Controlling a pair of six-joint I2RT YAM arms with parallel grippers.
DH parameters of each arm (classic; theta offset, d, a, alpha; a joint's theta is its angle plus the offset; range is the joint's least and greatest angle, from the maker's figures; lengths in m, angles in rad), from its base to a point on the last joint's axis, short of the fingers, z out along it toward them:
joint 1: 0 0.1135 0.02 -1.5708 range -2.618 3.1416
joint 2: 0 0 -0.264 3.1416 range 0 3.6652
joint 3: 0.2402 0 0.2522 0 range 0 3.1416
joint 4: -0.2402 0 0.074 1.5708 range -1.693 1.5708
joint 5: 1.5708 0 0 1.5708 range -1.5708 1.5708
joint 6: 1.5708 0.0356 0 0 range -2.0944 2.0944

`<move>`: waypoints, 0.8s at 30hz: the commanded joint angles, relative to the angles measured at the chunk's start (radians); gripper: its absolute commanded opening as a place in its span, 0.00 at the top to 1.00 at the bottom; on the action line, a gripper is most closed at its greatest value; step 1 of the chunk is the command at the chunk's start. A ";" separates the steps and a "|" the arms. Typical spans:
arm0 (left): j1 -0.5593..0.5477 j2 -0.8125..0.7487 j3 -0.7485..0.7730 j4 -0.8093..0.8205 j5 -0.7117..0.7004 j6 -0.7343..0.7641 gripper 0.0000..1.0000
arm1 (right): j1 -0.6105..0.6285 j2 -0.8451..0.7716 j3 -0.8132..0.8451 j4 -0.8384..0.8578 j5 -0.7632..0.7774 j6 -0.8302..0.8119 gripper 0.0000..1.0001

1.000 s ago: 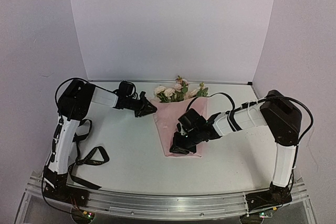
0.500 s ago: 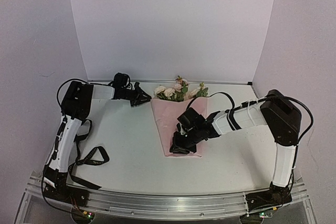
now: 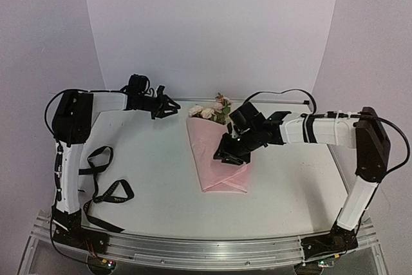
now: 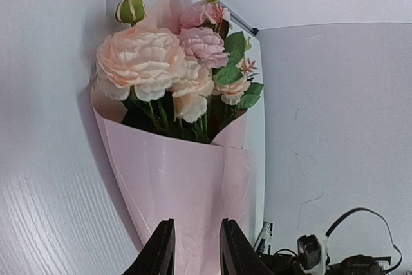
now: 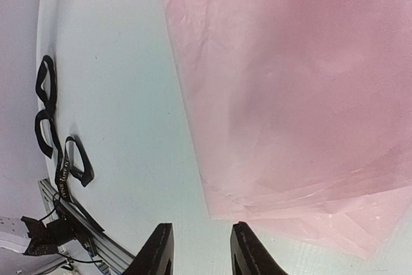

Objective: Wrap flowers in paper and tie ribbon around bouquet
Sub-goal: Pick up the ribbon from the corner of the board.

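Both the left gripper [image 4: 196,236] and right gripper [image 5: 200,239] are seen part-open and empty; the ribbon [image 5: 63,172] is best lifted by one end, so the bouquet [image 3: 209,159] is not unwrapped

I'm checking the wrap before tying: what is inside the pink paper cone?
Pink and cream flowers with green leaves stick out of the open top of the paper. Their lower stems are covered by the folded paper, so how far they reach cannot be seen.
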 commanded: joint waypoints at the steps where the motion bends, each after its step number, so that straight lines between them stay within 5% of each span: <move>1: -0.001 -0.219 -0.201 0.054 -0.103 -0.016 0.70 | -0.030 -0.089 -0.082 -0.056 0.065 -0.039 0.62; 9: -0.002 -0.613 -0.654 -0.089 -0.527 -0.039 0.53 | -0.033 -0.223 -0.174 -0.082 0.165 -0.115 0.38; 15: 0.000 -0.857 -0.857 -0.284 -0.902 -0.143 0.39 | -0.032 -0.275 -0.204 -0.085 0.198 -0.159 0.27; 24: -0.017 -1.132 -1.087 -0.529 -1.029 -0.378 0.37 | -0.031 -0.313 -0.272 -0.075 0.154 -0.163 0.25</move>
